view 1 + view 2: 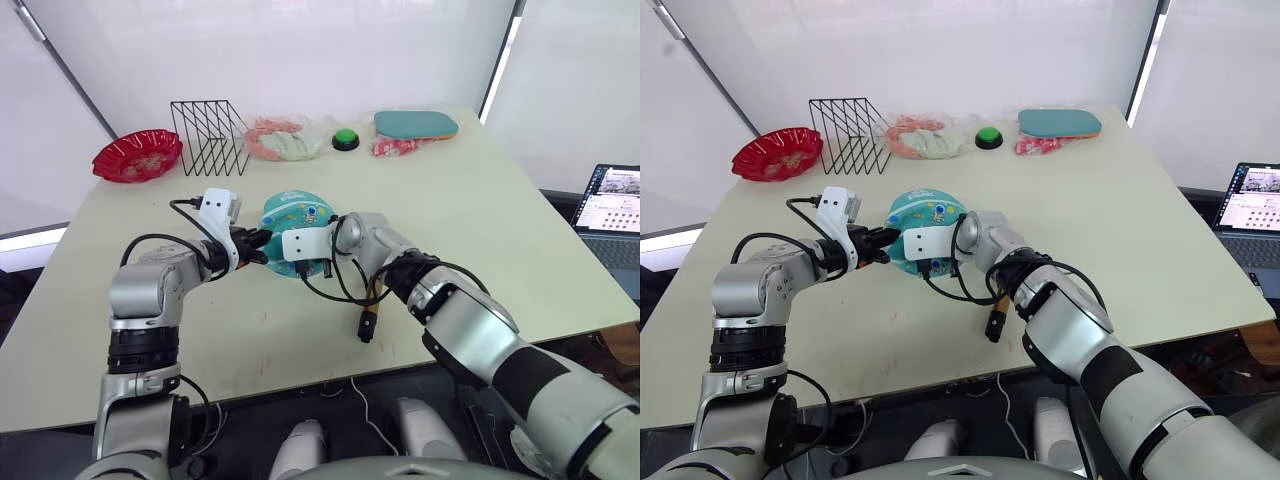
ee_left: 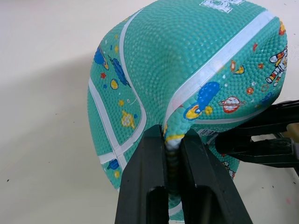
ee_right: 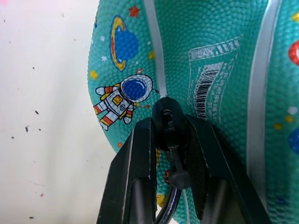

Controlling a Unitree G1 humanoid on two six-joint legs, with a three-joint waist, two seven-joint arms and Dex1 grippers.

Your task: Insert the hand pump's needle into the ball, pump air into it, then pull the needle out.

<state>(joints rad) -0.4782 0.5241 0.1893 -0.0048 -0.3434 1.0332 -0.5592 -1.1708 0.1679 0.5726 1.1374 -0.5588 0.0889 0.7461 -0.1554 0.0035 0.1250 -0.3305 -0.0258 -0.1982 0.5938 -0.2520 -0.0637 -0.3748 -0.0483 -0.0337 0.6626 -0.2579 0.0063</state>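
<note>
The teal ball (image 1: 295, 218), partly deflated, sits mid-table between both grippers. My left gripper (image 2: 173, 140) is shut on a raised fold of the ball's skin on its left side. My right gripper (image 3: 169, 122) is shut on the needle's black fitting (image 3: 166, 115), which presses against the ball beside the white barcode label (image 3: 205, 88). The metal pin itself is hidden. The thin black hose (image 1: 335, 290) loops down from the fitting to the hand pump (image 1: 370, 312), which lies on the table under my right forearm.
Along the table's far edge stand a red bowl (image 1: 137, 155), a black wire rack (image 1: 210, 135), a plastic bag (image 1: 285, 138), a green button (image 1: 345, 138) and a teal paddle case (image 1: 415, 124). A laptop (image 1: 610, 210) sits off the table's right side.
</note>
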